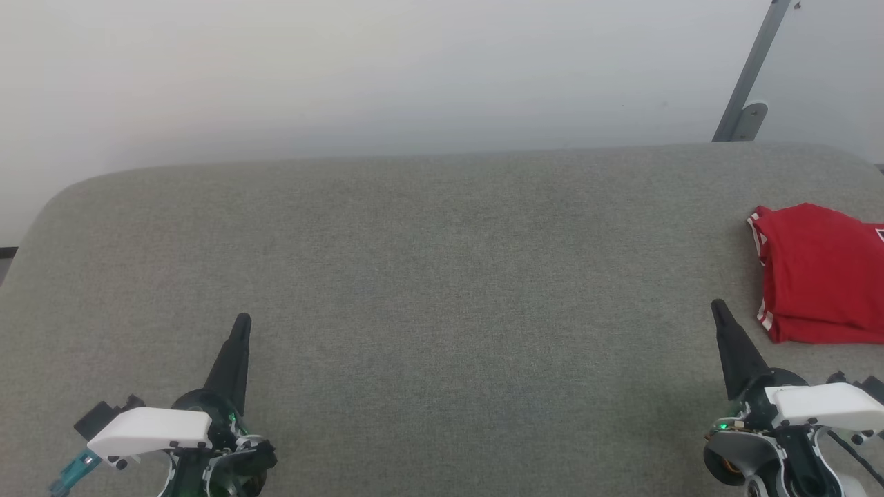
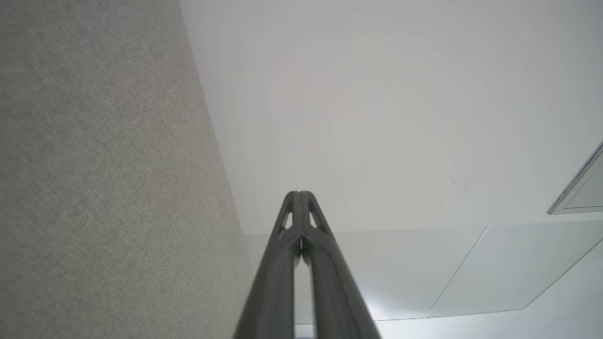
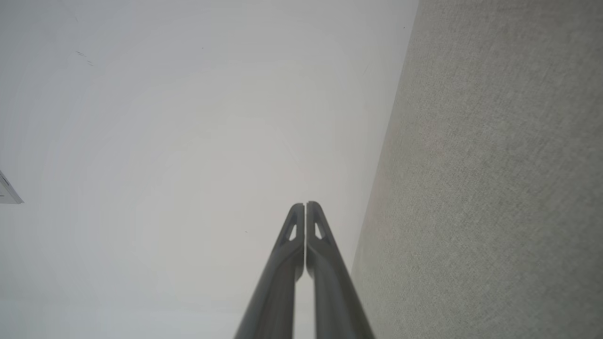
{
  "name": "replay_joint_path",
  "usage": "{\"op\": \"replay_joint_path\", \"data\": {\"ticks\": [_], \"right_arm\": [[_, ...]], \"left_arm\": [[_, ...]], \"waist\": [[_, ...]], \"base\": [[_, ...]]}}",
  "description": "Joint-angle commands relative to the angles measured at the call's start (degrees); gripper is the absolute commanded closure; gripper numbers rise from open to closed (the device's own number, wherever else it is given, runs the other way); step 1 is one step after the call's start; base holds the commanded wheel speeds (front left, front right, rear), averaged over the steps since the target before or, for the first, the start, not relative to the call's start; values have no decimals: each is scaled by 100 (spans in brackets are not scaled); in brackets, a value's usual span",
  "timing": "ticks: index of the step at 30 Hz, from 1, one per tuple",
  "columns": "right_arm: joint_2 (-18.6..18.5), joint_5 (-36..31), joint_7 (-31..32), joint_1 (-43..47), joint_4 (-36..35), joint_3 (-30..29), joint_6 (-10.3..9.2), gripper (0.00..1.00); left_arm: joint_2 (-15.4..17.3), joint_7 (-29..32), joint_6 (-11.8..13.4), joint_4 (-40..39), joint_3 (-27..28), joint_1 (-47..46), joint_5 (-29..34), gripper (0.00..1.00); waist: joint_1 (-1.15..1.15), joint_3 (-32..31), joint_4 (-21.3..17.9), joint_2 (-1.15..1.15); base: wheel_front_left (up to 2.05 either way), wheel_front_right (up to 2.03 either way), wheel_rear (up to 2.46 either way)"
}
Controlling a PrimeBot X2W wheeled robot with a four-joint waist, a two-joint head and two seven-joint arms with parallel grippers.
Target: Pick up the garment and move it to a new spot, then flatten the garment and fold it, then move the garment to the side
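The garment (image 1: 822,273), a red jersey with red-and-white striped trim, lies folded at the far right of the grey fabric surface (image 1: 428,276), partly cut by the picture's edge. My right gripper (image 1: 718,306) stands shut and empty just left of the garment's near corner, apart from it. At the lower left my left gripper (image 1: 242,319) is shut too, with nothing in it. In the left wrist view the left gripper (image 2: 298,193) has its tips pressed together, and in the right wrist view the right gripper (image 3: 305,204) looks the same.
A white wall (image 1: 414,69) rises behind the grey surface's rounded far edge. A grey metal bracket (image 1: 749,90) leans on the wall at the upper right. Bare grey fabric stretches between the two grippers.
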Motion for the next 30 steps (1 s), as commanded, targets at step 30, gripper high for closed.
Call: {"op": "replay_joint_path", "data": {"ticks": [30], "right_arm": [[21,25,17,35,-14,-4,1,100]], "left_arm": [[-13,18,-16,-16,-4,-66,-20,100]], "waist": [[0,0,0,0]], "base": [[0,0,0]]}}
